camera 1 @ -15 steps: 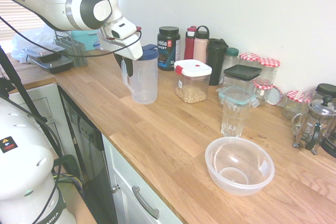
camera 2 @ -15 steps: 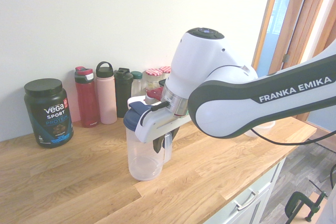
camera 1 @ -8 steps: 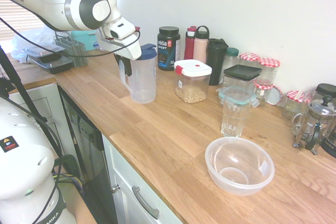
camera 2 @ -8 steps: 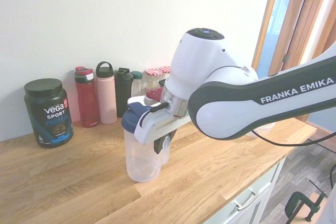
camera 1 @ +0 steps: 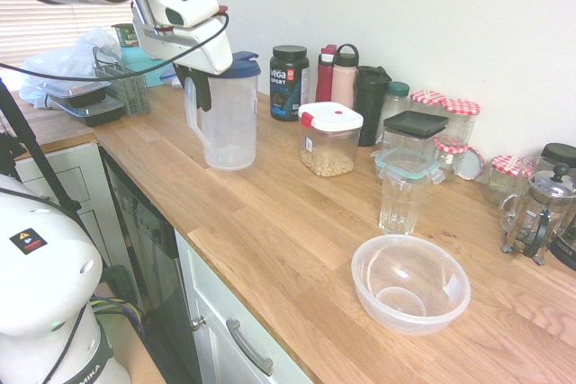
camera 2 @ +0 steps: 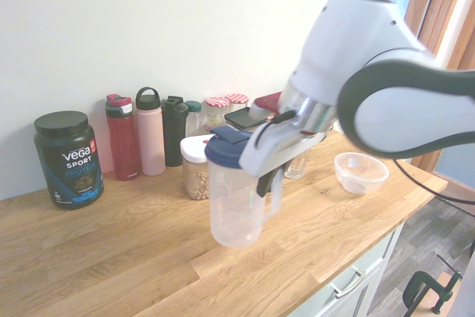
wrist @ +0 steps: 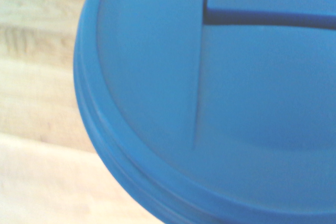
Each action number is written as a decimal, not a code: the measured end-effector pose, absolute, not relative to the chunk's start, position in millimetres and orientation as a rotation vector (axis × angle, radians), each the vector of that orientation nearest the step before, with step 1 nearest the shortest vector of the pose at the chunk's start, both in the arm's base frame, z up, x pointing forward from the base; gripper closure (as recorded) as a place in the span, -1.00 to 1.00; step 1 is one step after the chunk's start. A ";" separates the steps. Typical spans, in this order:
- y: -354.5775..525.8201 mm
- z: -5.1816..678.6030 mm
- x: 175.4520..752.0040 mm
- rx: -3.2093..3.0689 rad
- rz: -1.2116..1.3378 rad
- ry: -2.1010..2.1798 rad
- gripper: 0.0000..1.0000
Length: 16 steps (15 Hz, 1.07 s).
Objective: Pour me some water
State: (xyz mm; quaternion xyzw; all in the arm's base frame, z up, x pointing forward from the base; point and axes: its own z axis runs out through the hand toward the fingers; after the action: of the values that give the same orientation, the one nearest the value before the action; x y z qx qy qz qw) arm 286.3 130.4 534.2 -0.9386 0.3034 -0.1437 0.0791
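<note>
A clear plastic pitcher (camera 1: 225,123) with a blue lid (camera 1: 236,67) hangs a little above the wooden counter (camera 1: 270,222), upright. My gripper (camera 1: 200,96) is shut on its handle from above. From the other side the pitcher (camera 2: 237,202) and the gripper (camera 2: 269,182) sit in front of the bottles. The blue lid (wrist: 210,103) fills the wrist view. I cannot tell whether there is water in the pitcher. An empty tall glass (camera 1: 400,195) stands to the right on the counter, apart from the pitcher.
A clear plastic bowl (camera 1: 409,283) sits near the counter's front edge. A snack box (camera 1: 329,139), a protein tub (camera 1: 289,81), bottles (camera 1: 343,74) and jars (camera 1: 459,128) line the wall. A French press (camera 1: 538,213) is far right, a dish rack (camera 1: 121,83) at the left.
The gripper closed on the pitcher's handle, then lifted the pitcher off the counter and carried it away from the wall, toward the front edge.
</note>
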 end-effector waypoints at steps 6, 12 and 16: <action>2.5 565.9 268.3 -2.811 -0.420 0.876 1.00; -131.3 581.4 263.9 -2.913 -0.435 0.690 1.00; -222.3 574.3 313.2 -2.892 -0.376 0.568 1.00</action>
State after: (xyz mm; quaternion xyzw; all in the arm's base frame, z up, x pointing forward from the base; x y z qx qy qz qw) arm 313.2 -222.3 574.3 -0.9699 0.1903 -0.1260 0.0851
